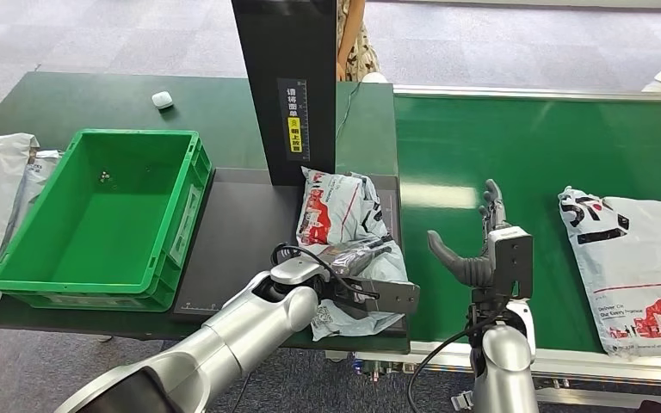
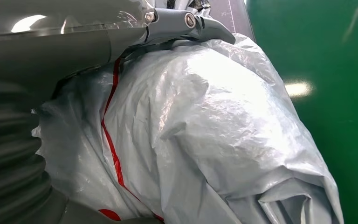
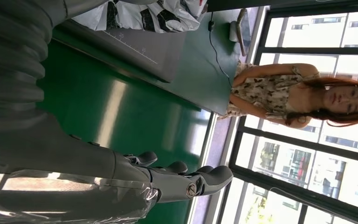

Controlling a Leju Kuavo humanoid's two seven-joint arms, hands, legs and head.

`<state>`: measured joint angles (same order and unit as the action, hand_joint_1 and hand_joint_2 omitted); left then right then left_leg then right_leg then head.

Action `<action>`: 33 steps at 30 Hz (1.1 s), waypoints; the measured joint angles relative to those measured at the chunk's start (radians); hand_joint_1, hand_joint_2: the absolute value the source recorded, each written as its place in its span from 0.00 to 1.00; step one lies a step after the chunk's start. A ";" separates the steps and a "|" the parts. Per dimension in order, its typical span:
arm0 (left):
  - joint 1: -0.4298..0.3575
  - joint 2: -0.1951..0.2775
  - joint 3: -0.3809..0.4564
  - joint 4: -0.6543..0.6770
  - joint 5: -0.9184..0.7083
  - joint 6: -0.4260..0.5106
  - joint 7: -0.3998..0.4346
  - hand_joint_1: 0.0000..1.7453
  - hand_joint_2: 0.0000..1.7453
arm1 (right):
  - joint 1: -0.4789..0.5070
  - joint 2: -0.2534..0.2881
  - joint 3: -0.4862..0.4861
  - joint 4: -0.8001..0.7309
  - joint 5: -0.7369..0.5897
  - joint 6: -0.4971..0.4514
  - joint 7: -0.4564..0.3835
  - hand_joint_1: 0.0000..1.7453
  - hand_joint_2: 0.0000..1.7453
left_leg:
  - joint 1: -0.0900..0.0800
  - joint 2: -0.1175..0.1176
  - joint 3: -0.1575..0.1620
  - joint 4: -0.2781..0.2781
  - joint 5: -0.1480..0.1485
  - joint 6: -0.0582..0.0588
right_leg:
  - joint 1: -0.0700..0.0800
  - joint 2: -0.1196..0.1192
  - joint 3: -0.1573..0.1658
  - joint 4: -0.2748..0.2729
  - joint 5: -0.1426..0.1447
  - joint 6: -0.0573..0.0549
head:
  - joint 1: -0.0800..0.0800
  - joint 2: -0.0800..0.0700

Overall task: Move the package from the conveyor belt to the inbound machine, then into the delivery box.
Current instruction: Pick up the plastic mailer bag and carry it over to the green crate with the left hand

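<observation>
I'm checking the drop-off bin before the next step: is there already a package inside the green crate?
No, the green crate holds no package in the head view; just a few tiny specks lie on its floor.

several pkgs (image 1: 337, 225) (image 1: 633, 258), 1 green bin (image 1: 103, 219), 2 hands (image 1: 363, 274) (image 1: 479, 249), 1 person (image 3: 289, 95)

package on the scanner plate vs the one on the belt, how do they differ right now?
The package on the plate is crumpled and bunched, with the left hand on it. The package on the belt lies flat and smooth, untouched; the right hand hovers open, apart from it. Both are grey-white poly mailers with red and black print.
</observation>
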<state>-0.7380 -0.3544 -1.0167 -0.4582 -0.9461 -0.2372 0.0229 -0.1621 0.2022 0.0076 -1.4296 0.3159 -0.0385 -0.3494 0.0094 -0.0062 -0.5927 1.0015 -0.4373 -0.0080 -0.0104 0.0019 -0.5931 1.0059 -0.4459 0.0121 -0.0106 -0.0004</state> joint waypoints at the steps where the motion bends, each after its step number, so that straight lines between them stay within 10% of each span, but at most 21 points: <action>1: -0.001 0.000 -0.002 0.002 0.000 0.000 0.000 0.00 1.00 | -0.001 0.000 0.000 0.001 0.000 0.000 0.000 0.00 1.00 | 0.000 0.000 0.000 0.000 0.000 0.000 | 0.000 0.000 0.000 0.000 0.000 0.000 | 0.000 0.000; 12: -0.003 0.000 -0.007 0.007 0.000 0.000 0.000 0.00 1.00 | -0.002 0.001 0.000 0.007 0.000 0.000 0.000 0.00 1.00 | 0.000 0.000 0.000 0.000 0.000 0.000 | 0.000 0.000 0.000 0.000 0.000 0.000 | 0.000 0.000; 16: -0.003 0.000 -0.008 0.010 -0.005 0.000 0.010 1.00 1.00 | -0.002 0.003 -0.001 0.008 -0.001 0.002 -0.002 0.00 1.00 | 0.000 0.000 0.000 0.000 0.000 0.000 | 0.000 0.000 0.000 0.000 0.000 0.000 | 0.000 0.000; 33: -0.013 0.000 -0.012 0.072 -0.101 0.073 0.087 1.00 1.00 | -0.027 0.008 0.009 0.027 -0.013 0.016 -0.019 0.00 1.00 | 0.000 0.000 0.011 -0.001 -0.001 0.000 | 0.000 0.000 0.011 0.000 -0.001 -0.001 | 0.000 0.000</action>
<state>-0.7515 -0.3540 -1.0288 -0.3861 -1.0467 -0.1640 0.1095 -0.1895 0.2098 0.0165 -1.4031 0.3033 -0.0225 -0.3681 0.0093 -0.0061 -0.5818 1.0008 -0.4382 -0.0084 -0.0103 0.0018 -0.5819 1.0059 -0.4465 0.0114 -0.0105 -0.0004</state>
